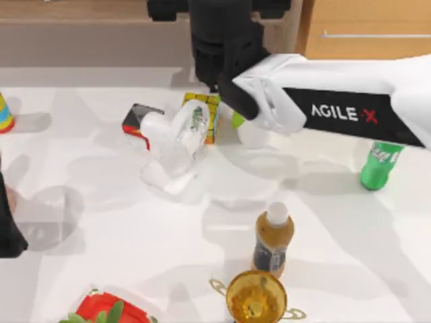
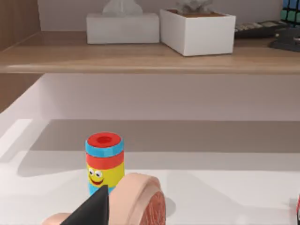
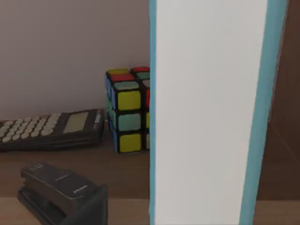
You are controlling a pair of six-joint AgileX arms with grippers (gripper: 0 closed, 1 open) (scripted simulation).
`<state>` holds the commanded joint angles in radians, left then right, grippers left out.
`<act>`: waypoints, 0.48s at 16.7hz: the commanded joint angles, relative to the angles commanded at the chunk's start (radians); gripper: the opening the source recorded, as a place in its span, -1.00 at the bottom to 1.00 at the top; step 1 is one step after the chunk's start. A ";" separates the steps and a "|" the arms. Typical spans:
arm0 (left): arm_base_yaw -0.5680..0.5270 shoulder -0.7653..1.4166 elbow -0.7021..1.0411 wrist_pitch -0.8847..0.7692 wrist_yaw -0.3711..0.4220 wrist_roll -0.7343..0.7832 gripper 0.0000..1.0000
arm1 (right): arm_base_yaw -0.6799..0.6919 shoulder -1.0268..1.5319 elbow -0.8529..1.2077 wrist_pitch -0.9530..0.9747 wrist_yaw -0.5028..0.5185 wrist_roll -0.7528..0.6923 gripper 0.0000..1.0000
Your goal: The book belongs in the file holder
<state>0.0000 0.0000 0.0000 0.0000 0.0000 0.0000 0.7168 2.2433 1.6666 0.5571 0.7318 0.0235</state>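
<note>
Right tool's grip state can't be told; the book (image 3: 211,112) stands upright right before it. Past it a Rubik's cube (image 3: 127,110), calculator (image 3: 51,129) and stapler (image 3: 58,190) crowd the shelf, so a slight drift risks knocking them. Left tool (image 2: 91,211) idle, can't tell either.

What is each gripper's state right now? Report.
Left gripper: at the table's left edge, cannot be told.
Right gripper: before the book, top centre, cannot be told.

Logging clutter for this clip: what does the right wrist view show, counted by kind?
book: 1
Rubik's cube: 1
calculator: 1
stapler: 1
Total: 4
</note>
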 joint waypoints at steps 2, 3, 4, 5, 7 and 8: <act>0.000 0.000 0.000 0.000 0.000 0.000 1.00 | 0.002 0.074 0.074 0.016 0.014 -0.021 1.00; 0.000 0.000 0.000 0.000 0.000 0.000 1.00 | 0.002 0.095 0.095 0.022 0.018 -0.028 1.00; 0.000 0.000 0.000 0.000 0.000 0.000 1.00 | 0.001 0.106 0.106 0.024 0.021 -0.031 1.00; 0.000 0.000 0.000 0.000 0.000 0.000 1.00 | 0.001 0.106 0.106 0.024 0.021 -0.031 1.00; 0.000 0.000 0.000 0.000 0.000 0.000 1.00 | 0.001 0.106 0.106 0.024 0.021 -0.031 1.00; 0.000 0.000 0.000 0.000 0.000 0.000 1.00 | 0.001 0.106 0.106 0.024 0.021 -0.031 1.00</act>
<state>0.0000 0.0000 0.0000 0.0000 0.0000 0.0000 0.7182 2.3489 1.7723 0.5814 0.7526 -0.0076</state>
